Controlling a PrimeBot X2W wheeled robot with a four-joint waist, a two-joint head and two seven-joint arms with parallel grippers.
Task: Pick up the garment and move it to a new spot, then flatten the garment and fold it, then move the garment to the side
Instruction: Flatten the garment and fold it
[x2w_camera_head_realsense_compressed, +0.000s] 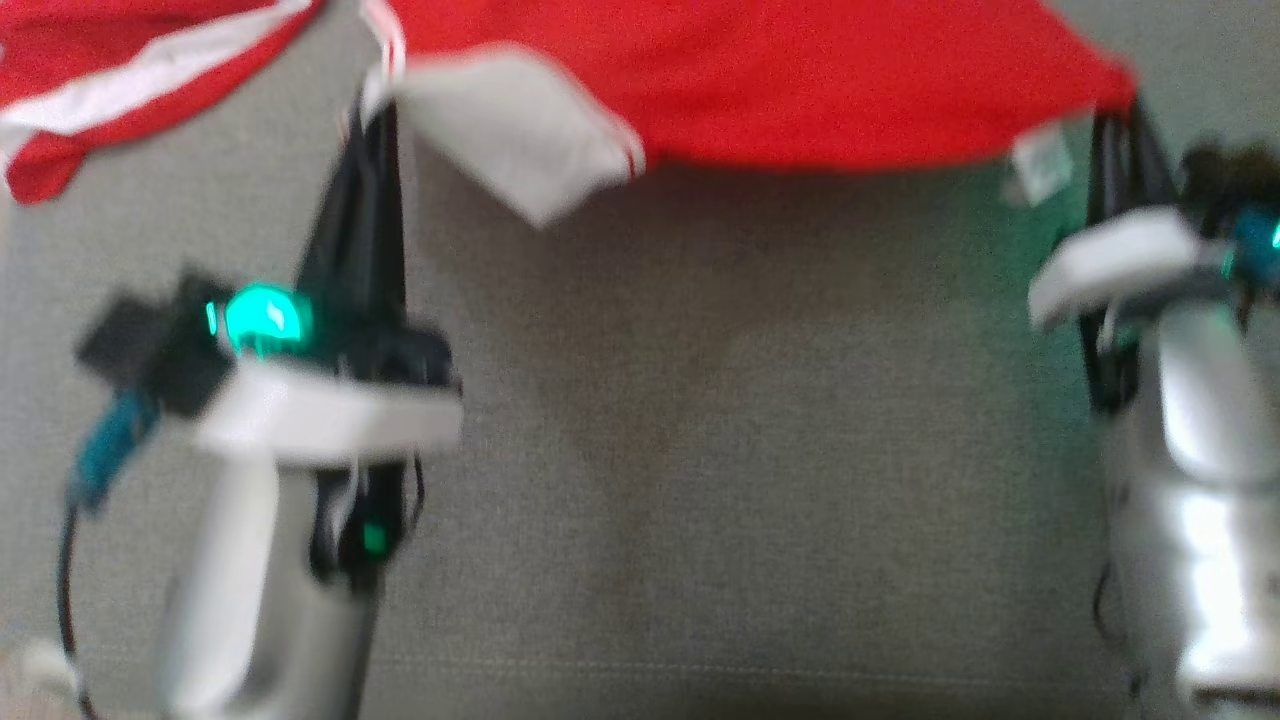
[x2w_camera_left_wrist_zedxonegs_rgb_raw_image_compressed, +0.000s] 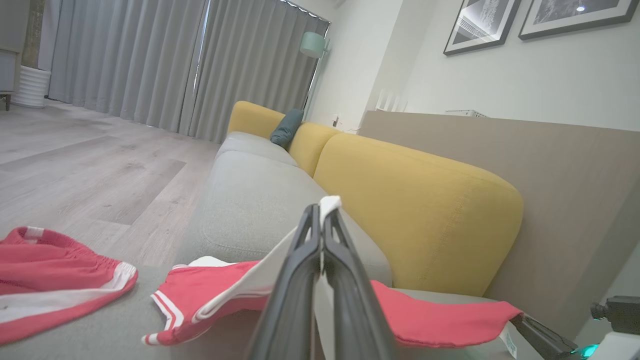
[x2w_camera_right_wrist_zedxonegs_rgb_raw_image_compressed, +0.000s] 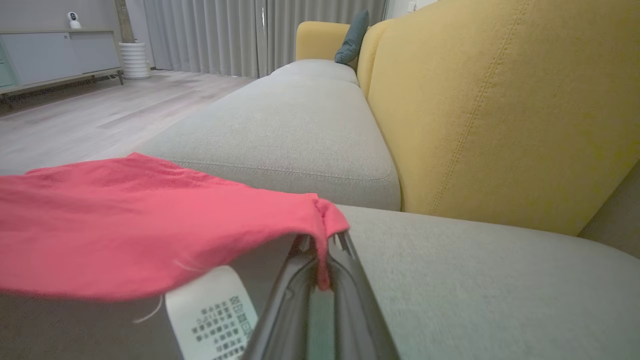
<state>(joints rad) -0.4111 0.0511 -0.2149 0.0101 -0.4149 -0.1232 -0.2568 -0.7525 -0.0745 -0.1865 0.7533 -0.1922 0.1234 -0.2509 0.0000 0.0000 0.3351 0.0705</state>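
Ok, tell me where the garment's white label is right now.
In the head view the white label hangs at the upper right under the garment, just left of the right gripper pinching that corner.

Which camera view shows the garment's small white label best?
The right wrist view: the label hangs close under the red garment, its print visible. The head view shows it blurred; the left wrist view catches a sliver.

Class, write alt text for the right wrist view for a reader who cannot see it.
The right gripper pinches a corner of the red garment, its white label dangling, above a grey sofa seat beside a yellow backrest.
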